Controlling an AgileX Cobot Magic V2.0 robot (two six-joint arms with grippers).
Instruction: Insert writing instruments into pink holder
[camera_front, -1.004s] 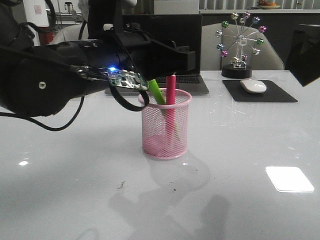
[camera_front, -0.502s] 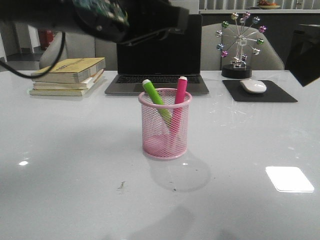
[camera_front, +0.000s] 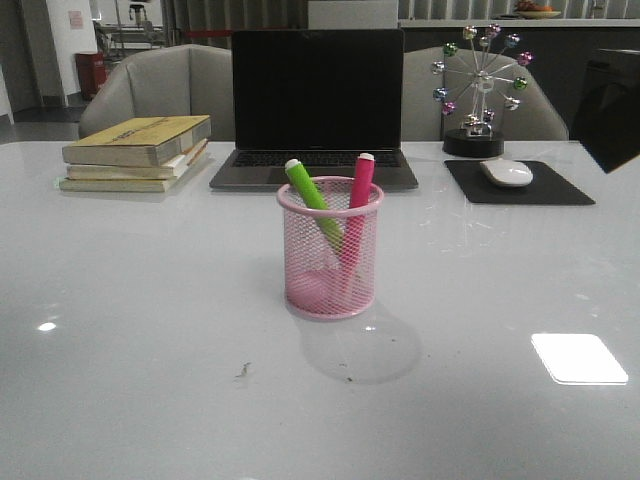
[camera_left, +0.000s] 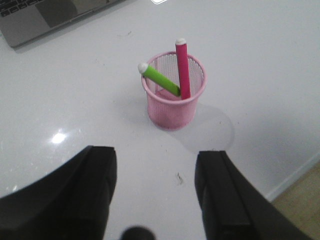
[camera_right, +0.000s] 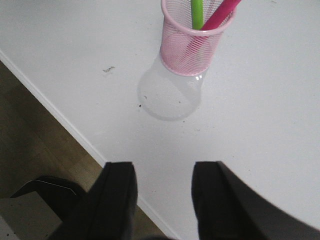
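Observation:
The pink wire-mesh holder (camera_front: 330, 250) stands in the middle of the white table. Inside it lean the lime green marker (camera_front: 310, 196) and the bright pink marker (camera_front: 358, 200), pale ends up and sticking above the rim. Only part of the right arm shows in the front view. In the left wrist view my left gripper (camera_left: 156, 155) hangs open and empty, well above and short of the holder (camera_left: 172, 102), green marker (camera_left: 160, 80) and pink marker (camera_left: 182, 67). My right gripper (camera_right: 162, 170) is open and empty near the table's edge, away from the holder (camera_right: 192, 50).
Behind the holder sit a laptop (camera_front: 315, 110), a stack of books (camera_front: 135, 150) at back left, and a mouse (camera_front: 507, 172) on a black pad with a ferris-wheel ornament (camera_front: 480, 90) at back right. The table's edge (camera_right: 65, 120) and floor show in the right wrist view.
The left arm, which hung over the holder with the pink marker upright, has lifted away and left the front view. The pink marker now leans inside the holder.

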